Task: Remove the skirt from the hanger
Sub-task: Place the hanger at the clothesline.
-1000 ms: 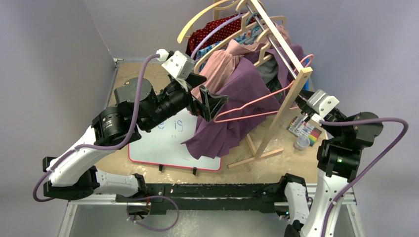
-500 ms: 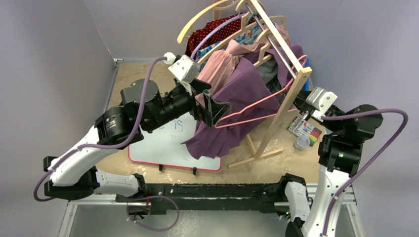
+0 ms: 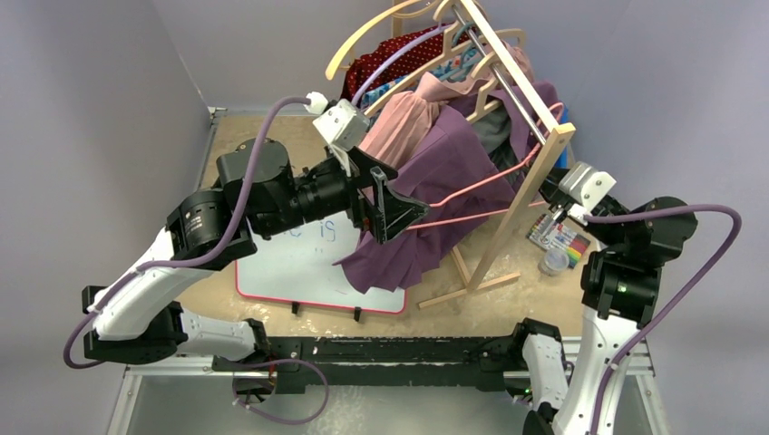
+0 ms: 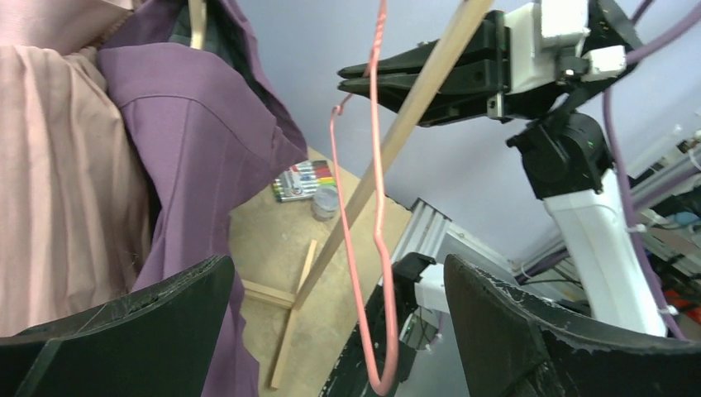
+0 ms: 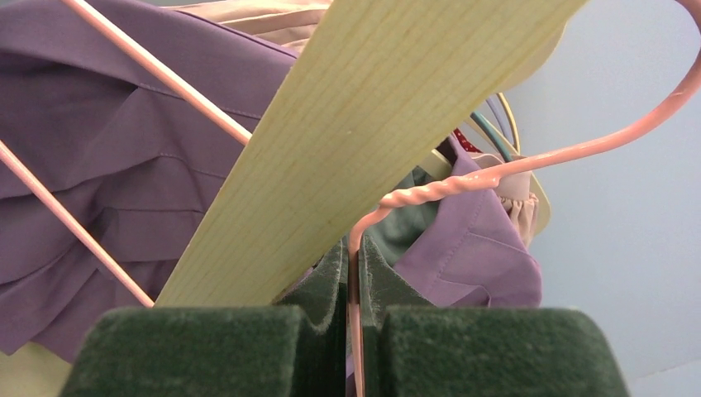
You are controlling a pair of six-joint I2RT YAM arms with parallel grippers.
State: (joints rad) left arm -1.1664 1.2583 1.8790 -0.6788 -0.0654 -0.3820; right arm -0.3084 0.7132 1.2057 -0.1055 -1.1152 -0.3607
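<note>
Right fingers (image 5: pixel 207 351) tight on pink hanger (image 5: pixel 463 186), left fingers (image 4: pixel 124 331) wide

I had two grippers, my left gripper (image 3: pixel 399 207) and my right gripper (image 3: pixel 546 193). I saw one pink wire hanger (image 5: pixel 438 188), one purple skirt (image 3: pixel 426 245), one wooden rack (image 3: pixel 530 172), one whiteboard (image 3: pixel 290 263), one pack of markers (image 3: pixel 559 237) and one little round tub (image 3: pixel 553 263). More clothes (image 3: pixel 408 118) hung on the rack, too bunched up for me to count.
</note>
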